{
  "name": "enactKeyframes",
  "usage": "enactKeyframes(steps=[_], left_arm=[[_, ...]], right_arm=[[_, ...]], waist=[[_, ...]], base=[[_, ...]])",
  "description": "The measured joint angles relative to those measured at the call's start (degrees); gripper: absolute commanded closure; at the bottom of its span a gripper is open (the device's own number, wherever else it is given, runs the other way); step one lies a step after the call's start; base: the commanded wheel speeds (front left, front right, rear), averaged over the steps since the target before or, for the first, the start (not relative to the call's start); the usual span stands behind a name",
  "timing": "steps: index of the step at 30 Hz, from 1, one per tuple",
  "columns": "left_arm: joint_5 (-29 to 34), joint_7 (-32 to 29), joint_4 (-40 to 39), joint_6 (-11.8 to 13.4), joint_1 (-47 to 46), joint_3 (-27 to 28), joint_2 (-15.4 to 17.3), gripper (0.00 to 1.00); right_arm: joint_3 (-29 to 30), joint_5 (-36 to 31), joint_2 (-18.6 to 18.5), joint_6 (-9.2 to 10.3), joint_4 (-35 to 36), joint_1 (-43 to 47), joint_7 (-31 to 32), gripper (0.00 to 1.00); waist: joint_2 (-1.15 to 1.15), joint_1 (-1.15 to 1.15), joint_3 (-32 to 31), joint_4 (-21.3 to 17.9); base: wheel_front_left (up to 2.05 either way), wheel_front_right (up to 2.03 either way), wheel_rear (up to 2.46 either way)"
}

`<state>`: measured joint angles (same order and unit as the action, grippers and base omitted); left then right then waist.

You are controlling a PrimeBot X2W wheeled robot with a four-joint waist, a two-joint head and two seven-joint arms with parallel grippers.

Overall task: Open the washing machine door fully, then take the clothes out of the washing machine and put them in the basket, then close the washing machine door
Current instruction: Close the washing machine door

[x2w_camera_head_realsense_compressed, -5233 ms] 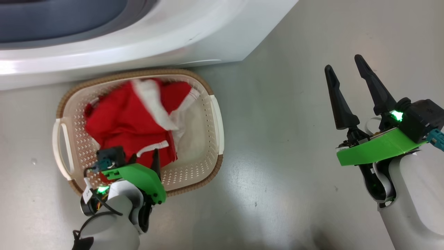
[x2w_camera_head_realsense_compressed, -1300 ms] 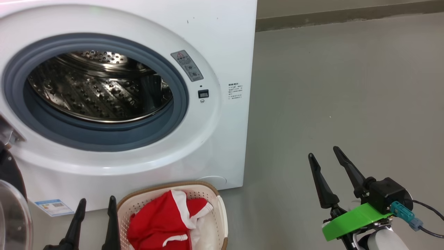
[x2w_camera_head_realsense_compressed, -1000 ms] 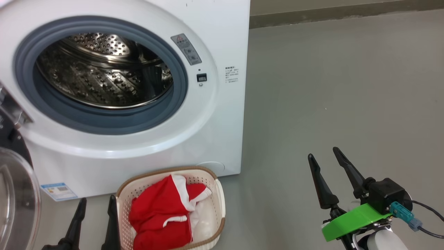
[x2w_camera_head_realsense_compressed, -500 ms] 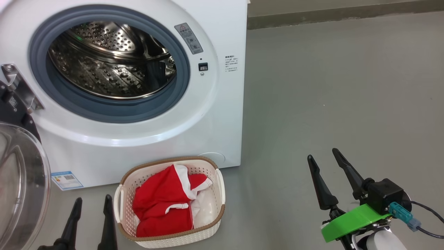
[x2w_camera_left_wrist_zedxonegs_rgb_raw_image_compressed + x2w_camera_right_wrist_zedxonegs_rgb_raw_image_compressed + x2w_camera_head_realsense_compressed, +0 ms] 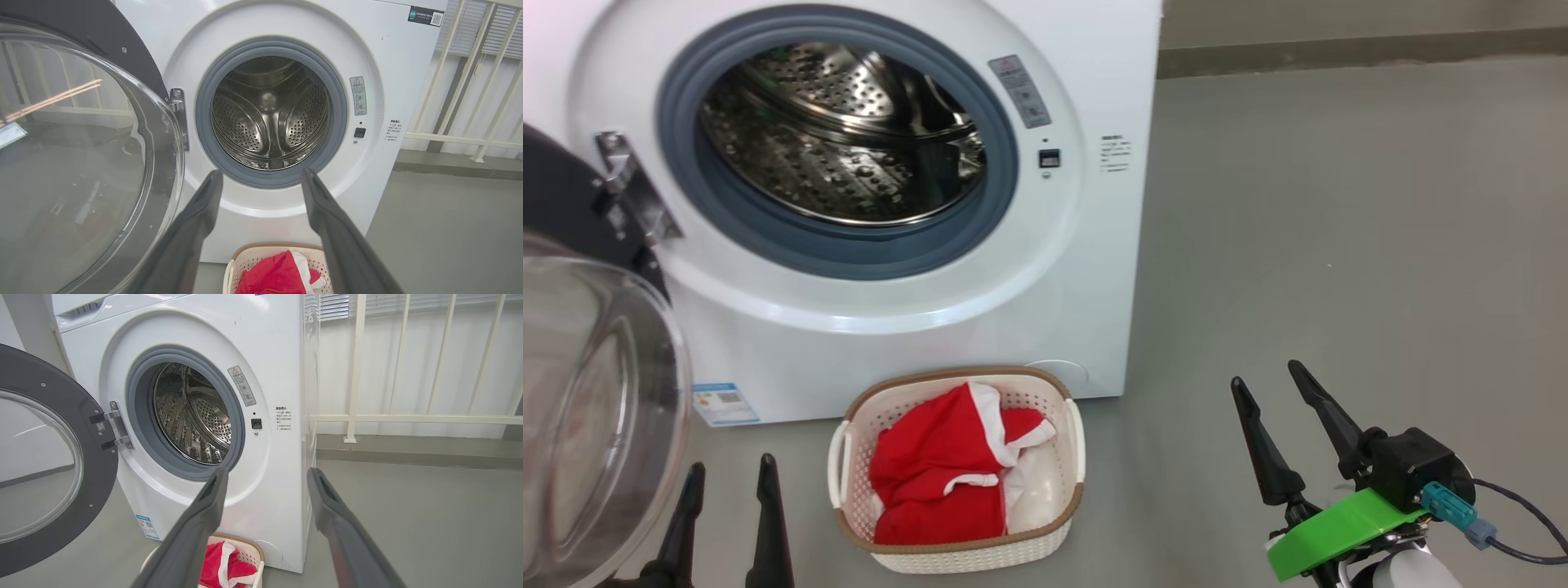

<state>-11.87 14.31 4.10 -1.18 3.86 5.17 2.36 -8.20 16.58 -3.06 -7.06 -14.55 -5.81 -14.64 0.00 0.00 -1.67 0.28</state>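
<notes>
The white washing machine (image 5: 1086, 269) stands open, its steel drum (image 5: 841, 139) bare inside. Its door (image 5: 596, 408) hangs swung out to the left, glass bowl bulging toward me, black rim (image 5: 49, 388) on the hinge. On the floor in front sits the cream basket (image 5: 968, 555) holding the red clothes (image 5: 931, 482) with white trim. My left gripper (image 5: 727, 478) is open low at the left, between door and basket, holding nothing. Off to the right, over bare floor, my right gripper (image 5: 1267, 382) is open and holds nothing too. In the left wrist view the left gripper (image 5: 261, 175) faces the drum (image 5: 269, 114).
Grey floor (image 5: 1339, 245) spreads wide to the right of the machine. A white railing (image 5: 408, 416) and a wall run behind it. A blue label (image 5: 723, 402) sits low on the machine's front.
The camera has risen from the basket to the machine front, then shifted so door and machine sit further right. Both grippers stay open; the left had been down in the basket over the clothes.
</notes>
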Motion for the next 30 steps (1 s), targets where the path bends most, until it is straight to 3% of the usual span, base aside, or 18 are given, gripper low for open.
enactKeyframes(steps=[30], left_arm=[[0.88, 0.0, -3.15, 1.46, 3.37, 1.07, 0.03, 0.0]], right_arm=[[-1.68, 1.09, 0.07, 0.0, 0.75, 2.2, 0.0, 0.0]], waist=[[0.0, 0.0, -2.44, 21.89]], base=[[0.0, 0.0, 0.0]])
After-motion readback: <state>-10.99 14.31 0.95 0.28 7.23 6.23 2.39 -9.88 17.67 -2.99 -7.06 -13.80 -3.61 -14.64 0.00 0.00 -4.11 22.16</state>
